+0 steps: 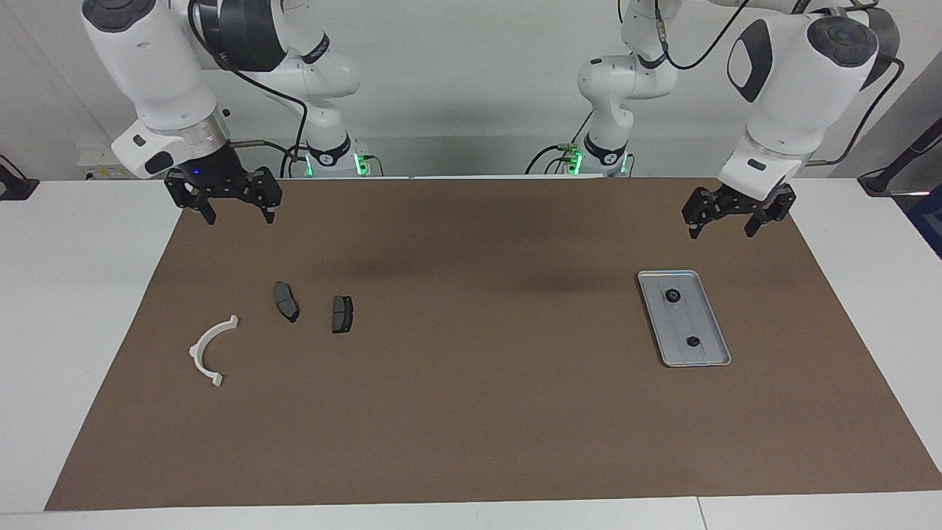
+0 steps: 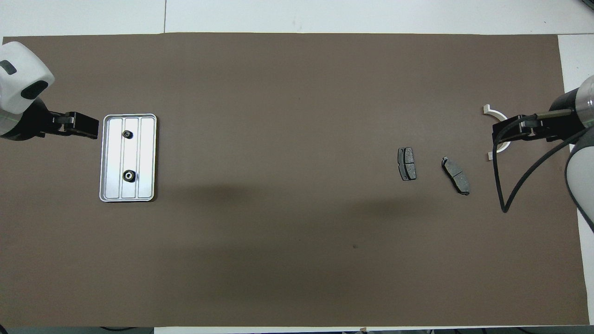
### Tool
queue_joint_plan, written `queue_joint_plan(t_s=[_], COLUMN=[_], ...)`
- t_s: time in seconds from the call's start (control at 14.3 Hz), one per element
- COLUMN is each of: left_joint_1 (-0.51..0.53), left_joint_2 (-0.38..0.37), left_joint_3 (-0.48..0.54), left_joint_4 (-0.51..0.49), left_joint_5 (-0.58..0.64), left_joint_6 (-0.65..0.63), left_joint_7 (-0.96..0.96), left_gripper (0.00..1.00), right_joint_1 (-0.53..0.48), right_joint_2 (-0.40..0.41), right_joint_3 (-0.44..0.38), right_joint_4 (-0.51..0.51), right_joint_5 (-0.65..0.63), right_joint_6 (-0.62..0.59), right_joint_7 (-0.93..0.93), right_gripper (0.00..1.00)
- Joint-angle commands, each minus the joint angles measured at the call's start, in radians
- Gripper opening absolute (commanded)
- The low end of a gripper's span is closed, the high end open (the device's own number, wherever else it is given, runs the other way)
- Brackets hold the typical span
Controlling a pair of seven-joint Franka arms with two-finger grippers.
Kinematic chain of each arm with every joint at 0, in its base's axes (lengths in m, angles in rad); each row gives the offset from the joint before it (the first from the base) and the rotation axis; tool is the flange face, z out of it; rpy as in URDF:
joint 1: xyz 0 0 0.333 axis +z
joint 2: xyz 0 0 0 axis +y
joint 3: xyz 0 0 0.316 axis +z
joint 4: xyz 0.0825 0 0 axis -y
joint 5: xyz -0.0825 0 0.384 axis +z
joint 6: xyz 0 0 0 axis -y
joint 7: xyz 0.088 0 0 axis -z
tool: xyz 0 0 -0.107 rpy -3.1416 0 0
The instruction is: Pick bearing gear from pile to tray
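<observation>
- On the overhead view the tray [image 2: 144,157] lies at nine o'clock on the worktop [image 1: 471,412]; two small black bearing gears sit in it, one [image 2: 126,134] toward its twelve o'clock end, the other [image 2: 129,176] toward six.
- Your left gripper [image 1: 722,224] hangs raised with its jaws spread and nothing between them; on the overhead view it is at about ten o'clock from the tray, over bare worktop and apart from the rim.
- Your right gripper [image 1: 241,217] waits high at the three o'clock end, jaws spread and empty.
- The pile at three o'clock shows a white arc bracket [image 1: 197,352] and two brake pads [image 1: 286,301] [image 1: 342,313]; I see no gear among them, though the right gripper hides part of the bracket from overhead, so a small piece there may be missed.
- Judged from this, the step in hand is clearing away from the tray; take the left arm up and off without crossing the tray low, so neither gear gets knocked.
- Check the pile on the facing view before you commit to another pick; leave the bracket and pads alone.
</observation>
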Motion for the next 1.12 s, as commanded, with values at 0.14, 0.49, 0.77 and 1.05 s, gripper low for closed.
queue_joint_plan(t_s=[0.14,0.49,0.77,1.05], left_joint_1=[-0.010,-0.002,0.004,-0.007], left_joint_2=[0.089,-0.053,-0.142,-0.164], left_joint_3=[0.009,0.012,0.015,0.013], left_joint_4=[0.125,-0.061,-0.131,-0.128], left_joint_5=[0.011,0.020,0.020,0.008], left_joint_6=[-0.087,-0.012,-0.016,-0.019], left_joint_7=[-0.007,-0.003,-0.009,-0.019], left_gripper=[1.00,1.00,1.00,1.00], right_joint_1=[-0.008,-0.010,-0.008,-0.008], right_joint_2=[-0.016,-0.016,-0.016,-0.016], right_joint_3=[0.002,0.002,0.002,0.002], right_joint_4=[-0.013,-0.013,-0.013,-0.013], right_joint_5=[0.002,0.002,0.001,0.001], right_joint_6=[-0.013,-0.015,-0.015,-0.015], right_joint_7=[-0.022,-0.025,-0.025,-0.025], right_gripper=[1.00,1.00,1.00,1.00])
